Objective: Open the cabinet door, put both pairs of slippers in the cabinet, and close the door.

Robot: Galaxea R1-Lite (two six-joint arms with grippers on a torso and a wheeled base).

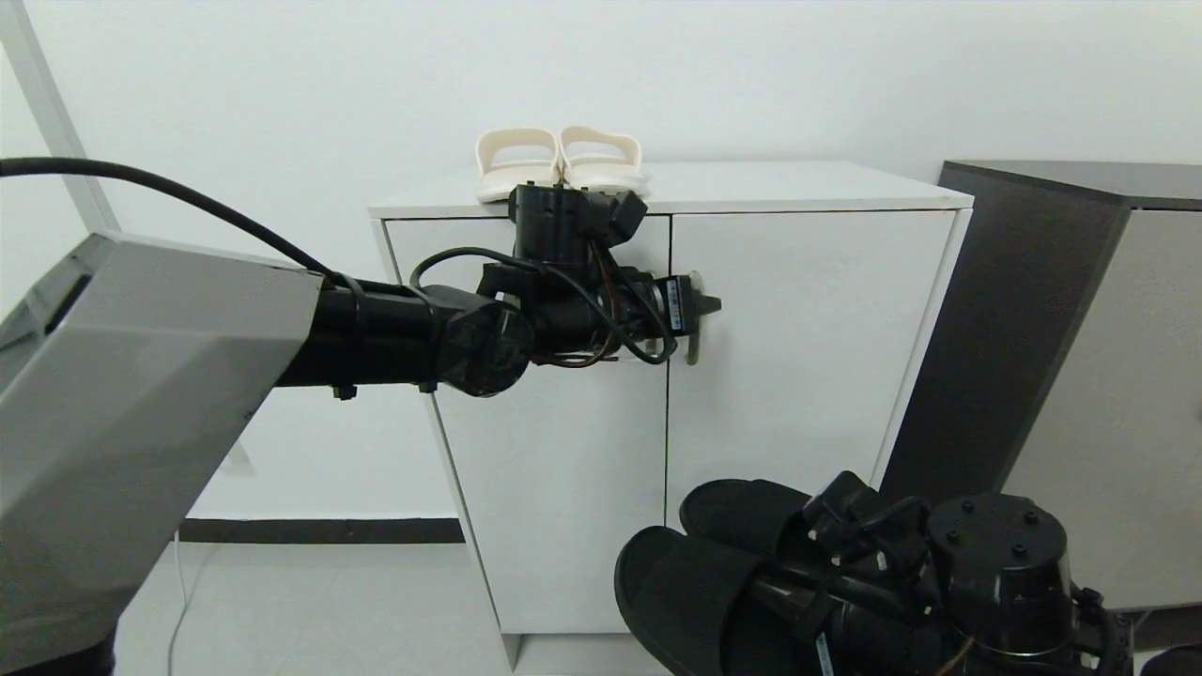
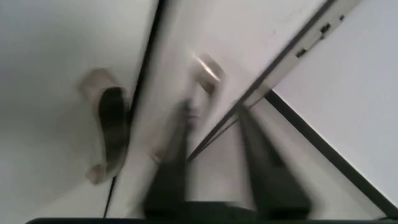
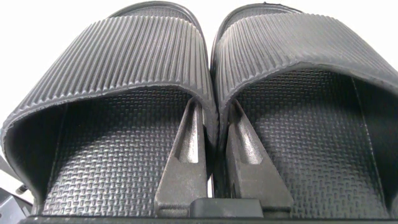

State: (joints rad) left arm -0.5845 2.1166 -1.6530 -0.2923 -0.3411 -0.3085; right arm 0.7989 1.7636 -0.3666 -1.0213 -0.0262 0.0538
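Note:
A white two-door cabinet (image 1: 798, 376) stands against the wall, and both doors look shut. A cream pair of slippers (image 1: 561, 160) rests on its top. My left gripper (image 1: 706, 305) is at the seam between the doors, level with the handles. In the left wrist view the left gripper (image 2: 214, 109) is open, its fingers (image 2: 174, 162) blurred, with one metal handle (image 2: 202, 68) just ahead and the other handle (image 2: 106, 134) off to the side. Low in front of the cabinet, my right gripper (image 3: 214, 155) is shut on the touching inner sides of the black slippers (image 1: 695, 582).
A dark grey cabinet (image 1: 1033, 357) stands close on the right of the white one. A black baseboard (image 1: 319, 530) runs along the wall to the left, above open floor (image 1: 329, 601).

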